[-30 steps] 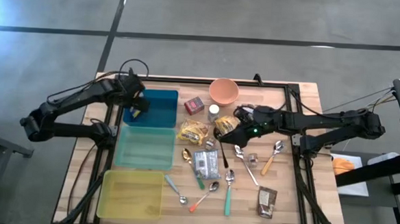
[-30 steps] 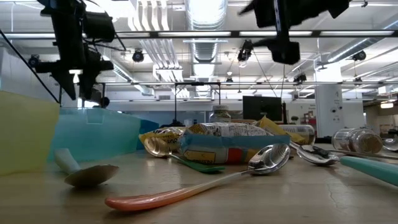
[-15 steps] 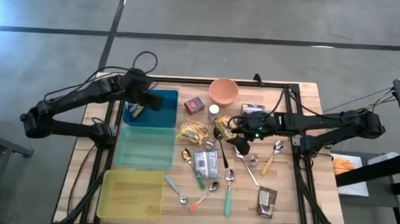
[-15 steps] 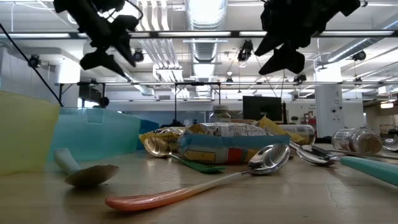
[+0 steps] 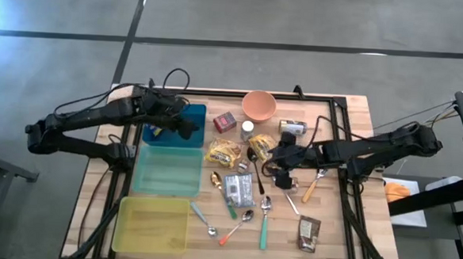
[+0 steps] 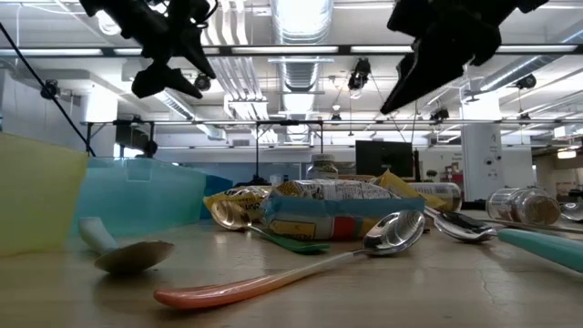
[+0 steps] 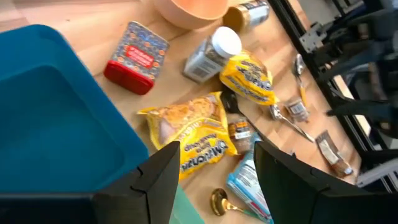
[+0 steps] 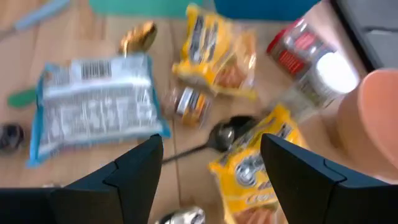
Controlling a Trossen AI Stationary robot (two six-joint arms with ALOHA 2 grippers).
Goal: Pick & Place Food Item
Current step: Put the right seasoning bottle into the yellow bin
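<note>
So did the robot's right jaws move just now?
Yes. The right gripper slid away from the pink bowl, toward the spoons, and hangs open and empty above the table.

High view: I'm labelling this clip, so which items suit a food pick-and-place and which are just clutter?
Job:
yellow snack bag
second yellow bag
silver-blue packet
blue bin
left gripper, open
right gripper, open

Clutter:
spoons
peach bowl
red tin
spice jar
</note>
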